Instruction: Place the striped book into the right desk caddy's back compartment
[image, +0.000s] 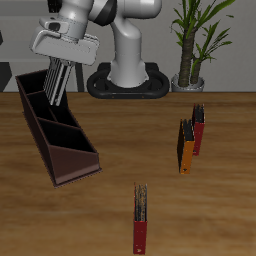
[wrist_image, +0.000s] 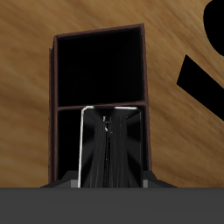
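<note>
Striped book (image: 57, 78) hangs clamped in the gripper (image: 60, 62) over the right desk caddy, short of its back compartment (image: 38, 97); slight misalignment could snag it on a wall.

striped book (image: 56, 76): narrow black and white lengthwise stripes; in the wrist view (wrist_image: 110, 150) mostly black with pale edges. right desk caddy (image: 55, 128): dark brown throughout, interior near black. gripper (image: 58, 68): white housing. table (image: 200, 210): brown wood grain. orange book (image: 185, 146) noted beside a red book (image: 198, 128); another red book (image: 141, 220) noted nearer the front edge. plant (image: 195, 35): green leaves.
</note>
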